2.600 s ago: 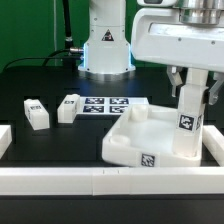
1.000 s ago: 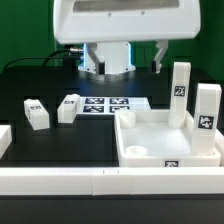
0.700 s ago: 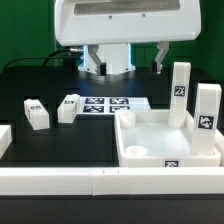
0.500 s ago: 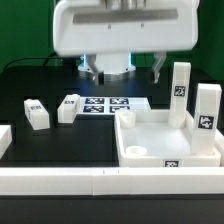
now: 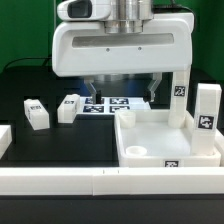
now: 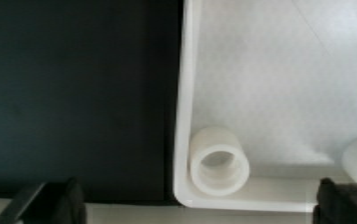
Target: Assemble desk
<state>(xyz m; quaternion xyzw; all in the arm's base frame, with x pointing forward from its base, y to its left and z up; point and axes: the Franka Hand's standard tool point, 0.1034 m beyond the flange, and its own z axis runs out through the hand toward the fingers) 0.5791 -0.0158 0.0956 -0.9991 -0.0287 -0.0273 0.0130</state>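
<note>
The desk tabletop (image 5: 148, 153), a white tray with a raised rim, lies at the exterior view's right. Two square white legs stand upright in it, one at the back (image 5: 181, 95) and one at the right (image 5: 207, 115). Two more tagged legs lie loose on the black table at the left (image 5: 36, 114) (image 5: 70, 107). My gripper (image 5: 122, 94) hangs open above the tabletop's far left corner, holding nothing. In the wrist view the tabletop (image 6: 273, 80) shows an unfilled round socket (image 6: 217, 160) near its corner, and my gripper (image 6: 196, 205) has its dark fingertips (image 6: 50, 203) spread to either side.
The marker board (image 5: 108, 104) lies flat behind the tabletop, partly under the hand. A long white rail (image 5: 90, 181) runs along the front, and a short piece (image 5: 4, 140) sits at the left. The arm's base (image 5: 108, 60) stands at the back.
The hand left the right-hand leg, rose, then came down over the tabletop's far left corner. The tabletop, skewed at first, sits square by the front rail. Jaws opened wider.
</note>
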